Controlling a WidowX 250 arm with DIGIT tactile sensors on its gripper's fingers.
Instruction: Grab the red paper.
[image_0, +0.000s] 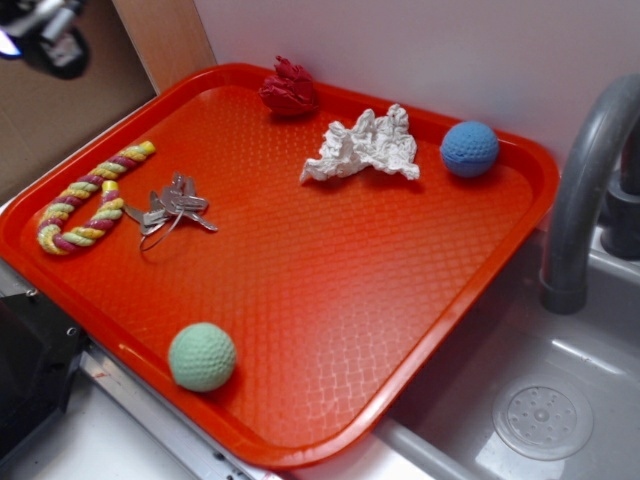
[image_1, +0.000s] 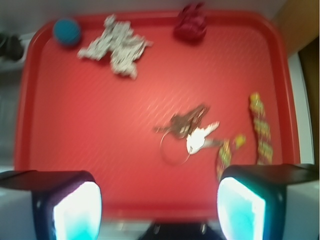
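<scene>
Nothing grabbed yet: gripper (image_1: 159, 205) w/ jaws apart, empty, well short of the red paper (image_0: 289, 88) at tray's (image_0: 330, 330) far edge; approach & grab left

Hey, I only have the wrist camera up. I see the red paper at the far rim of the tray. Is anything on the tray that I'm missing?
Observer: Yes. A green ball sits by the near edge of the tray, outside your view.
Operator: What's beyond the side with the blue ball?
Observer: A grey faucet arching over a sink, just off that side of the tray.
Operator: And behind the red paper?
Observer: A white wall rises just past the tray's rim there.
</scene>
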